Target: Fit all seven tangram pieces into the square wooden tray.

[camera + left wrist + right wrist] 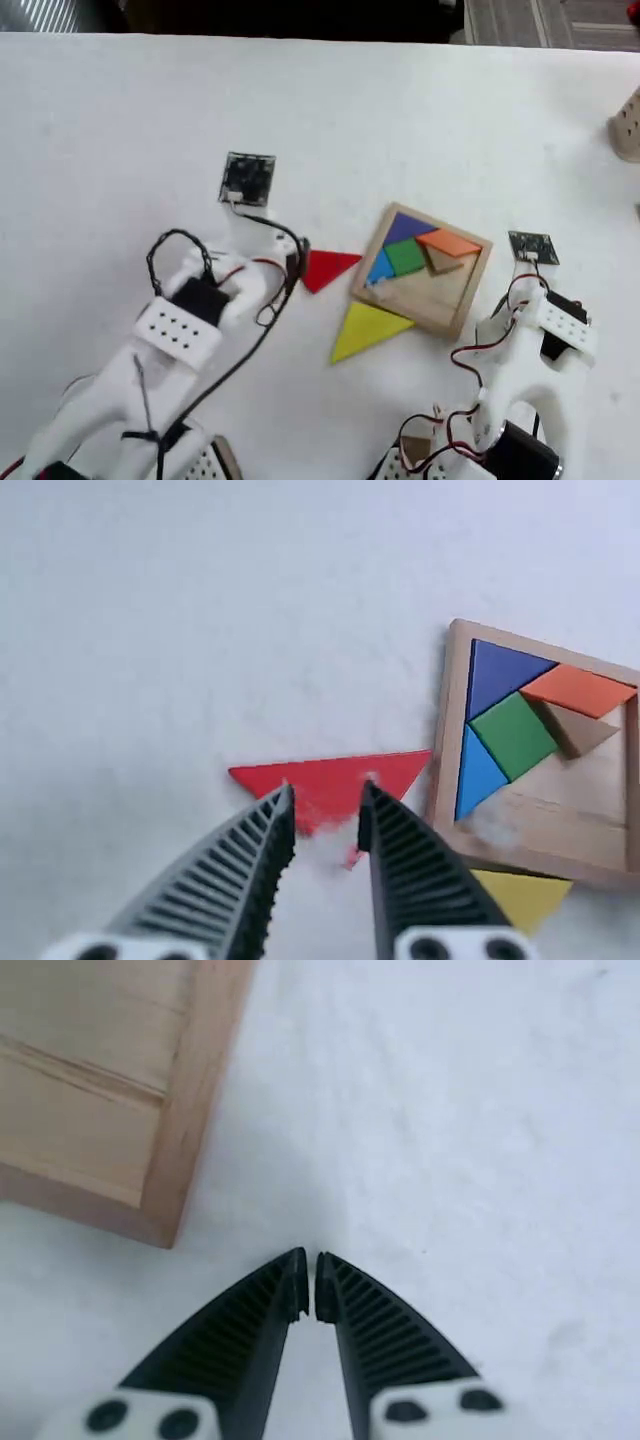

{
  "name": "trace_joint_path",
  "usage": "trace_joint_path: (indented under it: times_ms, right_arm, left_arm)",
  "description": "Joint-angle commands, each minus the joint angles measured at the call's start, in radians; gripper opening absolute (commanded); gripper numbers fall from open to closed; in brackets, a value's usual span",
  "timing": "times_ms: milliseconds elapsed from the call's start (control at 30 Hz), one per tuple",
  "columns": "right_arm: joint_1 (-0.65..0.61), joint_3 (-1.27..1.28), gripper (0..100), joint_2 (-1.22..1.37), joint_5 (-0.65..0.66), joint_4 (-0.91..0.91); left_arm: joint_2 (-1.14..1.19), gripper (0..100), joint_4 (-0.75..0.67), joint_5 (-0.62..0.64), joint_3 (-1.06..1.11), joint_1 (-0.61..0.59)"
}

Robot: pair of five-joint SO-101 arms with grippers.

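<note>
Five of seven seated in square wooden tray (455,295): dark blue triangle (405,228), orange parallelogram (448,242), green square (406,256), light blue triangle (381,268), tan wooden triangle (440,262). Pending: red triangle (325,268) and yellow triangle (367,328), both just beside tray on white tabletop (120,130). Left gripper (326,795) fingers narrowly apart over red triangle; right gripper (308,1270) fingers pressed together, empty. Dark floor beyond.

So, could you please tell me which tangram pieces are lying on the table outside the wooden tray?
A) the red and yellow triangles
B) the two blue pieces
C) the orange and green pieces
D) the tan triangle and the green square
A: the red triangle and the yellow triangle lie on the white table beside the tray, while the other coloured pieces sit inside it.
</note>
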Motion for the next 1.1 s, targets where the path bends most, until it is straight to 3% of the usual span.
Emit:
trace_joint_path:
  times_ms: [0, 233, 400, 467, 600, 667, 900, 1067]
  right_arm:
    - [-0.001, -0.005, 1.8, -0.005, -0.006, -0.008]
    - [-0.001, -0.005, 1.8, -0.004, -0.011, -0.015]
    - [-0.001, -0.005, 1.8, -0.004, -0.012, -0.015]
    - [-0.001, -0.005, 1.8, -0.004, -0.012, -0.015]
    - [-0.018, -0.005, 1.8, -0.004, -0.014, -0.015]
    - [-0.027, -0.005, 1.8, -0.004, -0.014, -0.015]
    - [-0.030, -0.005, 1.8, -0.004, -0.015, -0.015]
    - [-0.030, -0.005, 1.8, -0.004, -0.015, -0.015]
  left_arm:
    - [0.125, 11, -0.063, 0.199, -0.068, 0.021]
    - [0.452, 11, -0.115, 0.227, -0.235, 0.039]
    - [0.498, 11, -0.114, 0.473, -0.287, 0.124]
    - [0.501, 17, -0.104, 0.526, -0.290, 0.125]
    - [0.504, 41, -0.071, 0.626, -0.292, 0.085]
    - [0.506, 48, -0.048, 0.666, -0.292, 0.084]
    - [0.619, 38, 0.017, 0.689, -0.388, 0.038]
    - [0.791, 38, 0.161, 0.698, -0.549, 0.030]
